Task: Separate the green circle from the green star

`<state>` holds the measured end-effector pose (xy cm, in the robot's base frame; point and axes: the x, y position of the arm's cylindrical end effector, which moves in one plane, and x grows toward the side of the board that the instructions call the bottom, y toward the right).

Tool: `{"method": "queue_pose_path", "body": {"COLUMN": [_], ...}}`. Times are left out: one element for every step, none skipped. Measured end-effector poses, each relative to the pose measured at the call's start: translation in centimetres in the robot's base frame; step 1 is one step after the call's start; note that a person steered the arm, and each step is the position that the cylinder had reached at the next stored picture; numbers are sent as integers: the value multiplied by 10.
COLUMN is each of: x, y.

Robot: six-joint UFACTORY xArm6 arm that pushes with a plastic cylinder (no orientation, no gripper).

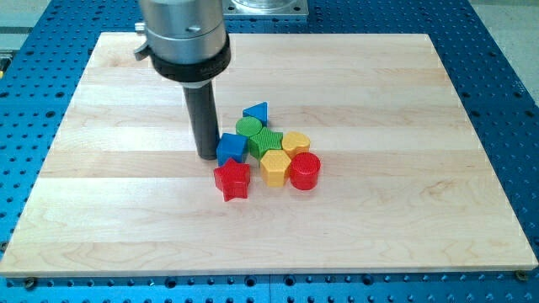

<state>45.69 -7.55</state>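
The green circle [248, 126] sits in a tight cluster near the board's middle, touching the green star [266, 140] just below and right of it. My tip [208, 155] rests on the board at the cluster's left side, right beside the blue cube [232, 149]. The tip is left of and slightly below the green circle, with the blue cube between it and the green star.
Around the green pair lie a blue triangle [256, 112] above, a yellow heart-like block [296, 142] to the right, a yellow hexagon [274, 167], a red cylinder [305, 171] and a red star [232, 179] below. The wooden board [404, 210] lies on a blue perforated table.
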Motion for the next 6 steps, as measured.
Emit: {"method": "queue_pose_path", "body": {"x": [-10,-26,-40,-41,-45,-46], "y": [34,16,14,86,116,157]}}
